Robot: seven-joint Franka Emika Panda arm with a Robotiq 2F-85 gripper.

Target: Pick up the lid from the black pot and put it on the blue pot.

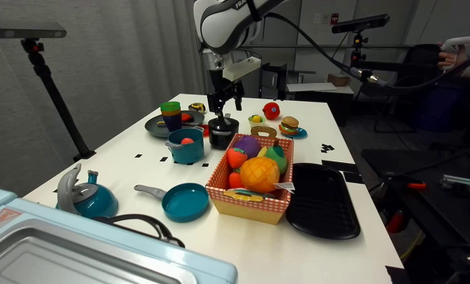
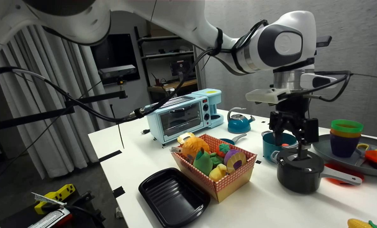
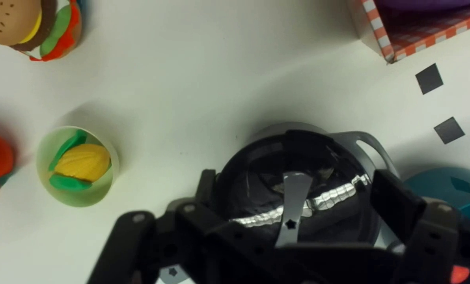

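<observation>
Lid, round, glossy black, apparently plastic, below the wide-spread black pincer: probably light, stiff, slippery; best pinched across its grey strap handle. It sits on the squat, round black pot; beyond, in an exterior view, stands the squat, round blue-teal pot.

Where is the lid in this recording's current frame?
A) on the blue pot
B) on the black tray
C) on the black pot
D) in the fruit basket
C: in both exterior views the lid rests on the black pot, while the blue pot stands uncovered.
</observation>
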